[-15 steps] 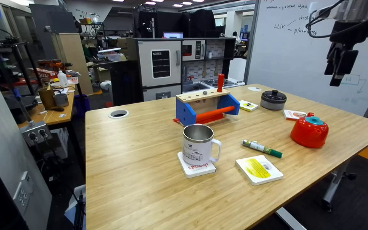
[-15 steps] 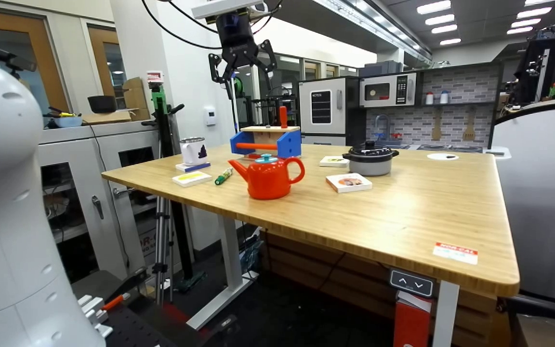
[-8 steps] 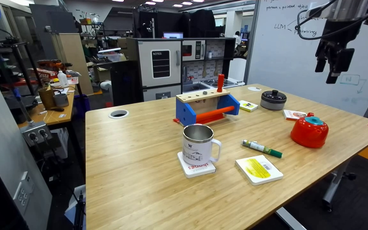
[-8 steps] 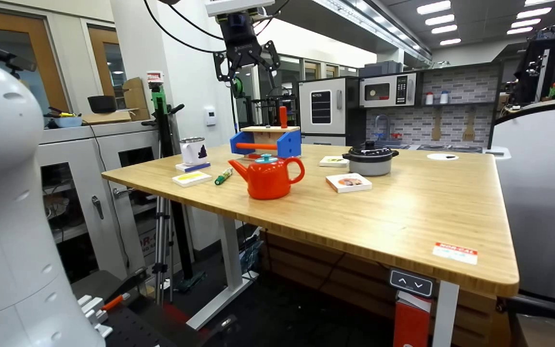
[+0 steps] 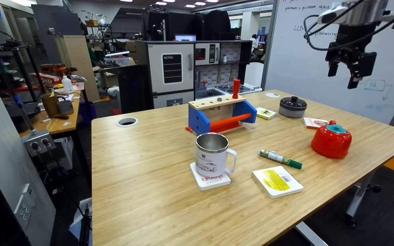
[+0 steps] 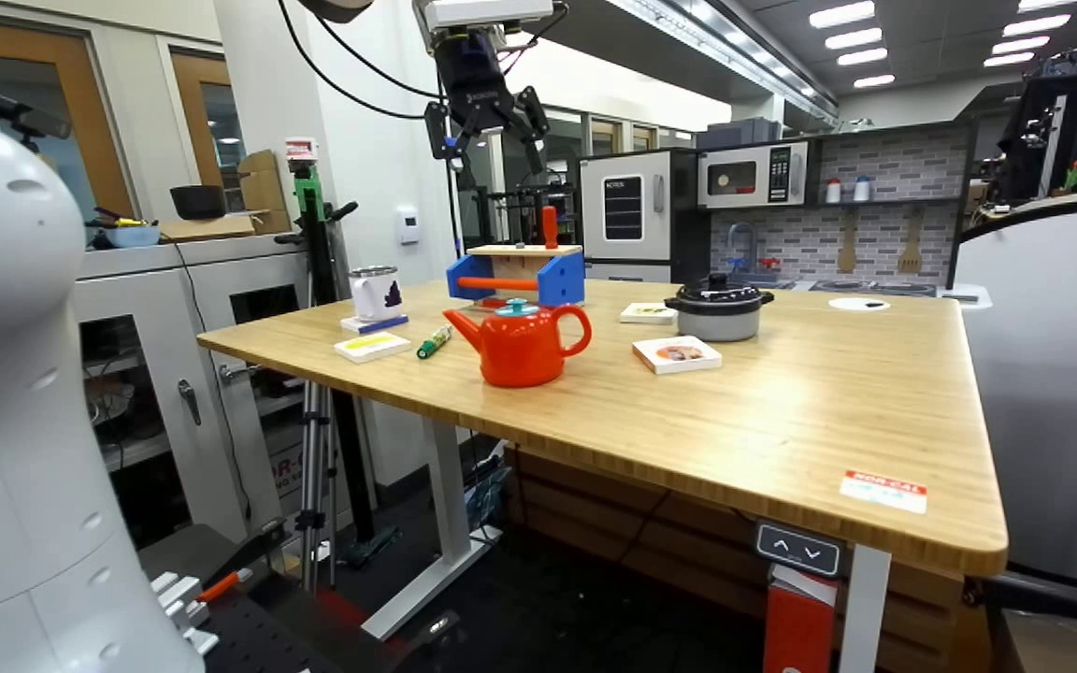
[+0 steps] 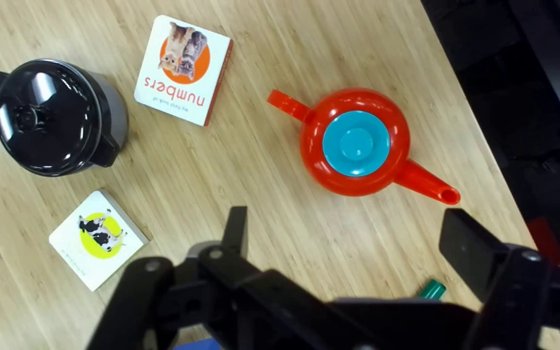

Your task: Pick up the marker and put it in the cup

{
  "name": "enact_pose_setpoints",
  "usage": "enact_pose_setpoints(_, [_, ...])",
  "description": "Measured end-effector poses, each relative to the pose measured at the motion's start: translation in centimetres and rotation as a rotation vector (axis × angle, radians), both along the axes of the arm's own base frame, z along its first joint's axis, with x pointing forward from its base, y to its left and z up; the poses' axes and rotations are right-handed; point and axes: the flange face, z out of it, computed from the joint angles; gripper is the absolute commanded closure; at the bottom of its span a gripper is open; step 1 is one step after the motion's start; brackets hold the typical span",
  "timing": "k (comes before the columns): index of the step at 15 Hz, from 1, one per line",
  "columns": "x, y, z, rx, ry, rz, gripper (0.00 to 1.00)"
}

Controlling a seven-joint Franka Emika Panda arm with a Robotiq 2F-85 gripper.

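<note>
The green marker (image 5: 280,159) lies flat on the table, its white label facing up and dark green end toward the table's edge; it also shows in an exterior view (image 6: 434,342). The wrist view catches only its green end (image 7: 432,289), the rest hidden behind the gripper body. A white cup (image 5: 210,160) with a silver rim and metal inside stands upright on a small white book, handle toward the marker. My gripper (image 5: 343,76) hangs high above the table, well clear of marker and cup. In the wrist view the gripper (image 7: 345,228) is open, with nothing between its fingers.
A red teapot (image 7: 355,146) stands near the marker, spout toward the table's edge. Beyond it are a black-lidded pot (image 5: 292,106) and small books (image 7: 183,70). A blue and red toy workbench (image 5: 222,114) stands behind the cup. Another white-and-yellow book (image 5: 277,181) lies beside the marker.
The gripper has moved left in one exterior view and right in another, turning clearly, its jaws staying open. Marker, cup and the other tabletop objects have not moved.
</note>
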Motion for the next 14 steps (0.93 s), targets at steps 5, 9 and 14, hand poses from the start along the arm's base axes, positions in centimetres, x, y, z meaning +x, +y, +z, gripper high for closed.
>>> enact_pose_setpoints(5, [0.0,0.1,-0.1,0.000,0.001,0.001,0.00])
enact_pose_setpoints(9, [0.0,0.0,-0.1,0.000,0.000,-0.004,0.00])
enact_pose_setpoints(14, [1.7,0.8,0.4,0.011,-0.065,-0.004,0.00])
